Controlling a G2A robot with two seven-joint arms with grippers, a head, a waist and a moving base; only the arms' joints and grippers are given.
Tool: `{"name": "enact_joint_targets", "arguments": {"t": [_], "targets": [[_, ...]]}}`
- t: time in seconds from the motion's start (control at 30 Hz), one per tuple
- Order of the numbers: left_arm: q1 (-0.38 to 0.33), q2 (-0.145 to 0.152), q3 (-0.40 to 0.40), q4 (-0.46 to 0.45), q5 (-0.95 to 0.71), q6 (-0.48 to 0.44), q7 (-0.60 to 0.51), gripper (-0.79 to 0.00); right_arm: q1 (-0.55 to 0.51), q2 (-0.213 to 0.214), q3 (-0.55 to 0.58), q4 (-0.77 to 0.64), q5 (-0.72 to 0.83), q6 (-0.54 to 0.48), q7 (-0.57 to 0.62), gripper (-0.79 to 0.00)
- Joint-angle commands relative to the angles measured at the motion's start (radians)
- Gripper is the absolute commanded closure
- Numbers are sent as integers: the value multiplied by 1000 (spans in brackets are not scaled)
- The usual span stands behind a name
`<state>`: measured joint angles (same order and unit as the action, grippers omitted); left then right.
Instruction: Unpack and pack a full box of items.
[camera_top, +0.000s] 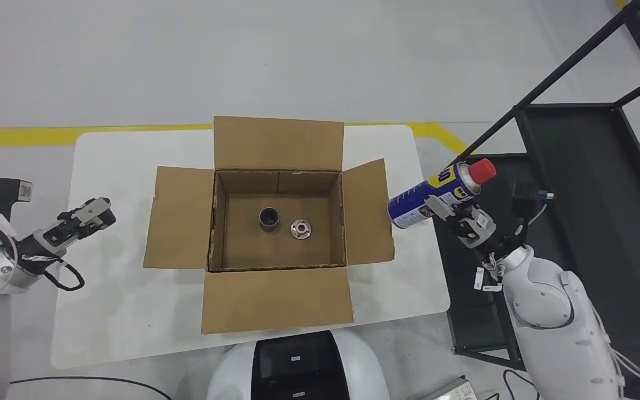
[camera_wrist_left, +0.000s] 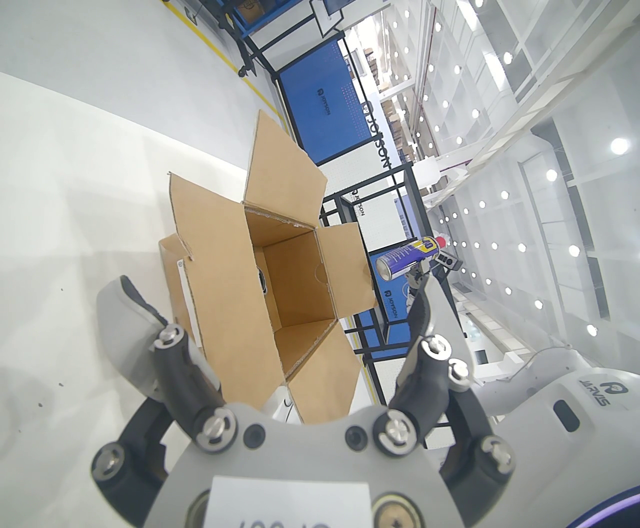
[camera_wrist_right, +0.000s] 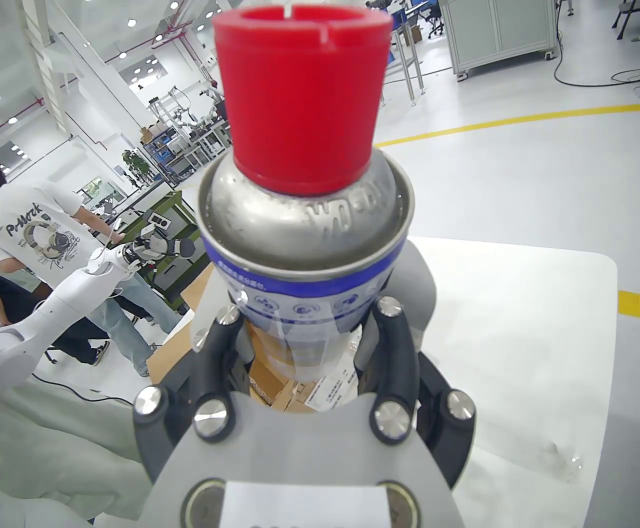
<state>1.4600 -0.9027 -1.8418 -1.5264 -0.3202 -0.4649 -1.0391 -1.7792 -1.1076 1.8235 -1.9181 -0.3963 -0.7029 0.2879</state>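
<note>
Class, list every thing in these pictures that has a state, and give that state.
box: open, four flaps spread.
spray can: capped, tilted, held in the air.
right gripper: shut on spray can.
left gripper: open, empty.
dark cylinder: lying on box floor.
metal disc: lying on box floor.

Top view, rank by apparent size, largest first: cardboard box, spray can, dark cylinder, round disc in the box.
1. cardboard box
2. spray can, held up in the right end effector, so nearer the camera, yet clearly second
3. dark cylinder and round disc: look about alike, not ranked
</note>
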Motion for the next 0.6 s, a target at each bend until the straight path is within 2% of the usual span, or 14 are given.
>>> {"name": "enact_joint_targets", "arguments": {"t": [0.0, 0.13, 0.3, 0.4, 0.57], "targets": [[0, 0, 0, 0, 0, 0, 0, -785, 21, 1, -21, -22, -16, 40, 28, 0], [0, 0, 0, 0, 0, 0, 0, -785, 129, 4, -135, -74, -6, 118, 155, 0], [0, 0, 0, 0, 0, 0, 0, -785, 264, 1, -291, -80, 69, 282, 320, 0], [0, 0, 0, 0, 0, 0, 0, -785, 305, -10, -364, -66, 165, 411, 292, 0], [0, 0, 0, 0, 0, 0, 0, -785, 361, -19, -453, -54, 143, 495, 296, 0]]}}
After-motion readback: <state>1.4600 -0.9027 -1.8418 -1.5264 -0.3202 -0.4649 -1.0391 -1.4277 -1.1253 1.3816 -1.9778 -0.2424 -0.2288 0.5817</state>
